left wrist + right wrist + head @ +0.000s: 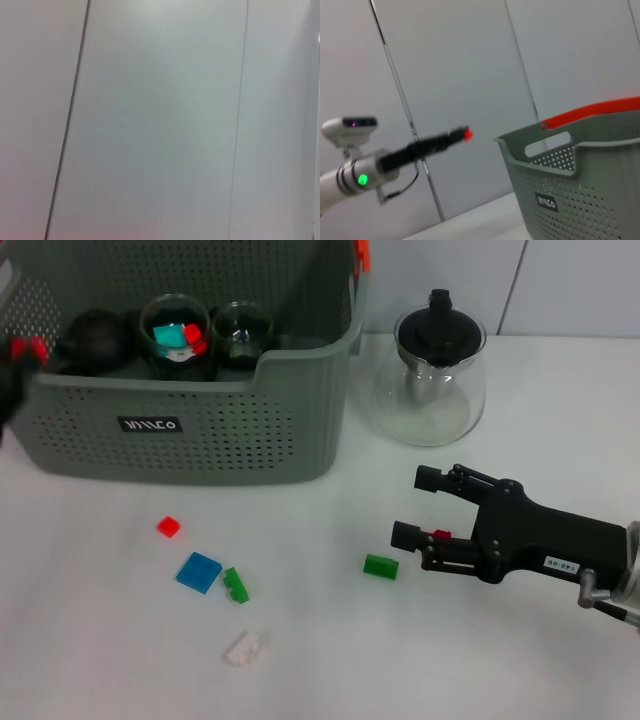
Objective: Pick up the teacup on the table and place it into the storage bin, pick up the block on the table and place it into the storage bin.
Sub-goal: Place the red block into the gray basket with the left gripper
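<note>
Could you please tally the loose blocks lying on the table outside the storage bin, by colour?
Red blocks: 2
Blue blocks: 1
Green blocks: 2
White blocks: 1
Total: 6 on the table.

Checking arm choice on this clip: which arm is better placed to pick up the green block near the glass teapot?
Right. The right gripper hovers open just beside that green block, while the left gripper sits far off by the storage bin's left end.
</note>
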{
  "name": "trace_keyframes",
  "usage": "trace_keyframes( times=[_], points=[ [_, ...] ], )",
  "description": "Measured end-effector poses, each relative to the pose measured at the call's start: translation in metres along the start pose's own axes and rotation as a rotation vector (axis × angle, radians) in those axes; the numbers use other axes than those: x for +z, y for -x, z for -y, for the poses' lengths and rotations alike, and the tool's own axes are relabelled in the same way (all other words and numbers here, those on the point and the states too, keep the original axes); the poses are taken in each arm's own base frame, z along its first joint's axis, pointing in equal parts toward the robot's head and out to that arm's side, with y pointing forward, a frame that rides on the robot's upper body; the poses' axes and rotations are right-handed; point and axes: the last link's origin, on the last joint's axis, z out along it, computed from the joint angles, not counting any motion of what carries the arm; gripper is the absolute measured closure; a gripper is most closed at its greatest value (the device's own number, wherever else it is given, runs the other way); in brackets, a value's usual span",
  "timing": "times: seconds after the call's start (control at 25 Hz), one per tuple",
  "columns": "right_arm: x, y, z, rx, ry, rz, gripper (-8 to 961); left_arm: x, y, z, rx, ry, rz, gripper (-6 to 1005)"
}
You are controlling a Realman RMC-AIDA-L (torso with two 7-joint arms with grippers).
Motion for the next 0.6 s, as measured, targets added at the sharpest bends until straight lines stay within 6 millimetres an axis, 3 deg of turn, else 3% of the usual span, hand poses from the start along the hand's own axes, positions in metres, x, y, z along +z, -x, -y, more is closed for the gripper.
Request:
trace_keyframes(
  times=[0.32, 0.4, 0.6],
  points=[
    [0.003, 0.001, 0.003, 0.000, -0.016, 0.003, 8, 0.100, -0.042, 0.035, 0.063, 0.050, 0.019, 787],
    [0.004, 0.002, 0.002, 0.001, -0.015, 0.009, 8, 0.128, -0.052, 0.041, 0.091, 0.058, 0.087, 786],
    [0.006, 0.004, 0.003, -0.002, -0.014, 0.019, 8, 0.170, -0.077, 0.050, 0.108, 0.022, 0.268, 782]
  ],
)
